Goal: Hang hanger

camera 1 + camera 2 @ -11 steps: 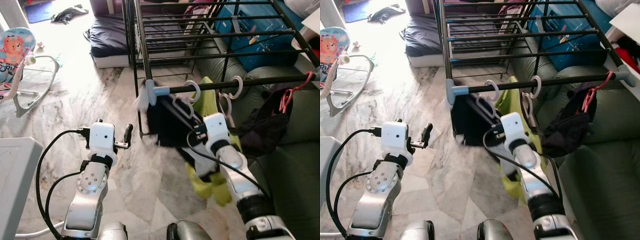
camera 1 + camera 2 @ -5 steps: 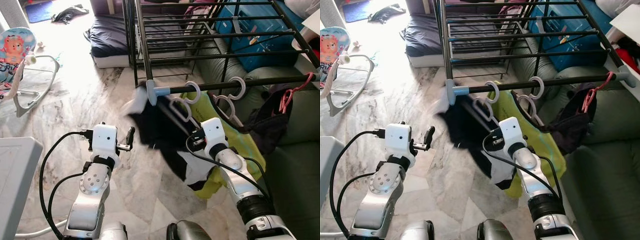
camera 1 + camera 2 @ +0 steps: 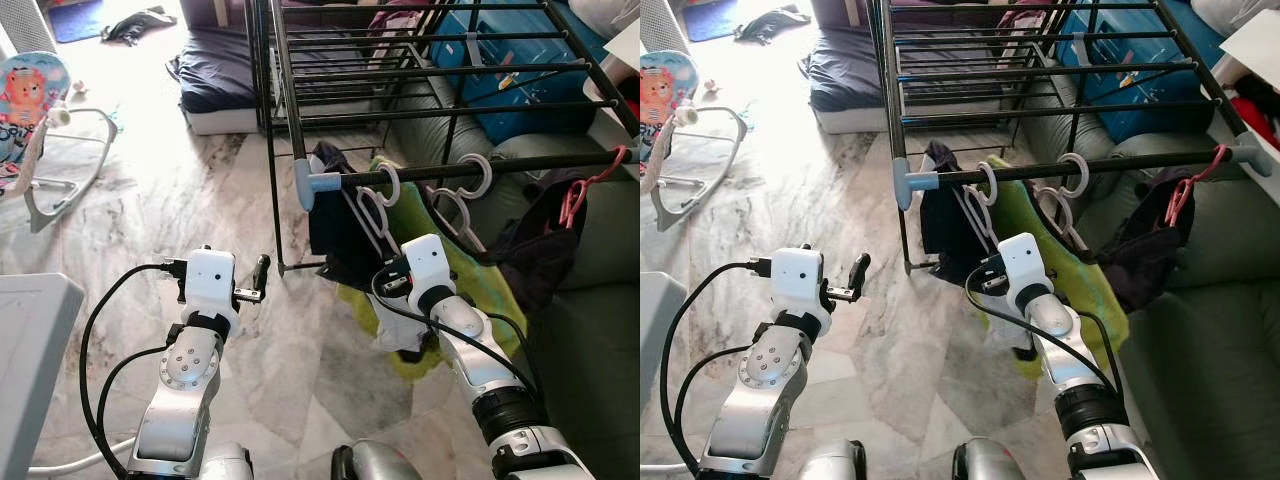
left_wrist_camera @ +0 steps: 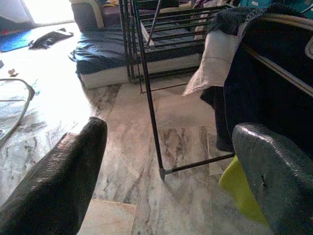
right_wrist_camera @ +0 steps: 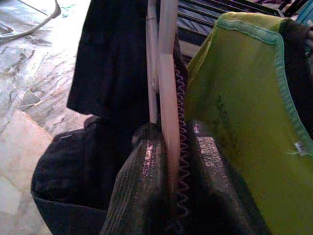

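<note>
A white hanger (image 3: 372,212) carries a dark garment (image 3: 333,225), and its hook sits over the black rail (image 3: 530,160) of the drying rack, close to the rail's grey end cap. My right gripper (image 5: 168,161) is shut on the hanger's lower white bar, just under the rail; its wrist housing (image 3: 425,265) is in front of the garment. A second white hanger (image 3: 455,205) beside it holds a lime-green garment (image 3: 475,285). My left gripper (image 3: 258,275) is held over the floor left of the rack, open and holding nothing.
The black drying rack (image 3: 400,70) stands ahead, its leg (image 3: 275,200) on the marble floor. A green sofa (image 3: 590,330) is on the right, with a dark garment on a pink hanger (image 3: 545,235). A baby bouncer (image 3: 40,130) and a white box (image 3: 30,350) are on the left.
The dark garment swung out to the left, then settled back to hang straight under the rail. The green garment swayed too. My left arm stayed almost still.
</note>
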Robot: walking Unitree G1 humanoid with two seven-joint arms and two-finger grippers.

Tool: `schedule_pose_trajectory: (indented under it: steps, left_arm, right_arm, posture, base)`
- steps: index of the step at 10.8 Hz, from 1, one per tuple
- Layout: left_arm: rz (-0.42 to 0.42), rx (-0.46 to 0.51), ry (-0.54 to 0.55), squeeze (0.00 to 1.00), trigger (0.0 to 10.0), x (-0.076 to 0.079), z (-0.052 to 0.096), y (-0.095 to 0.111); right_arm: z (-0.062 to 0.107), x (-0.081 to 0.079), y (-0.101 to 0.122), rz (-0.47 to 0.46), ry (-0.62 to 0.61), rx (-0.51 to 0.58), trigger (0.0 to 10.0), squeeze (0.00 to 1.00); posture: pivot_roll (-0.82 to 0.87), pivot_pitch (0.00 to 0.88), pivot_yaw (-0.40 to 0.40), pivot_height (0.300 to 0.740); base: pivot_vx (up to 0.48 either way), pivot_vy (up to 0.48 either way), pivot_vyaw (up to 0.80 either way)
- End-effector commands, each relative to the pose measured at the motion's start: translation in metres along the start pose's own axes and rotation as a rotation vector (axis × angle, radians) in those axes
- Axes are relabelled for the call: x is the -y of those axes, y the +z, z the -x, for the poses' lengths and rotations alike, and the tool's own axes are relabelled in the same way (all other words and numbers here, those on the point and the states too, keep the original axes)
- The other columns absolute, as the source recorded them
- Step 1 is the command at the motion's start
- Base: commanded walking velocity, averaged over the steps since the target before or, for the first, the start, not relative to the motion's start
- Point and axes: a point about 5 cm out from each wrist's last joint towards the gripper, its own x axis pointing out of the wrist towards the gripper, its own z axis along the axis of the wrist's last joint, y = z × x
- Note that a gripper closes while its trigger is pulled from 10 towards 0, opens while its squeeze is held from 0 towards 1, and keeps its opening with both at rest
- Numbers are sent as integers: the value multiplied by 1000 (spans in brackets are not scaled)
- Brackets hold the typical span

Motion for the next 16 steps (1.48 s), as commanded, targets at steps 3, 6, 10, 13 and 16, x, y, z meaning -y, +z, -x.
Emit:
schedule_pose_trajectory:
  steps: [3,6,10,13,16]
  left_arm:
    - [0,-13,-5,0,10000,2,0,-2]
    - [-1,-6,-5,0,10000,2,1,-1]
    - [9,4,-2,0,10000,2,4,3]
    - [-3,4,3,0,10000,-7,10,2]
    - [-15,12,-23,0,10000,-5,11,5]
  right_arm:
    - [2,3,2,-18,-48,40,0,0]
    - [7,-1,30,-25,-110,238,0,0]
    - [26,-2,32,-23,-167,287,0,0]
    - [62,-14,17,-15,-169,259,0,0]
    - [90,-22,-8,-30,-85,130,510,0]
  posture:
    - [-32,111,-56,740]
    - [-32,109,-53,740]
    - [-23,109,-64,740]
    - [-12,97,-53,740]
    - [-14,94,-38,740]
  base:
    - [0,0,0]
    - [0,0,0]
    - [0,0,0]
    - [0,0,0]
    - [0,0,0]
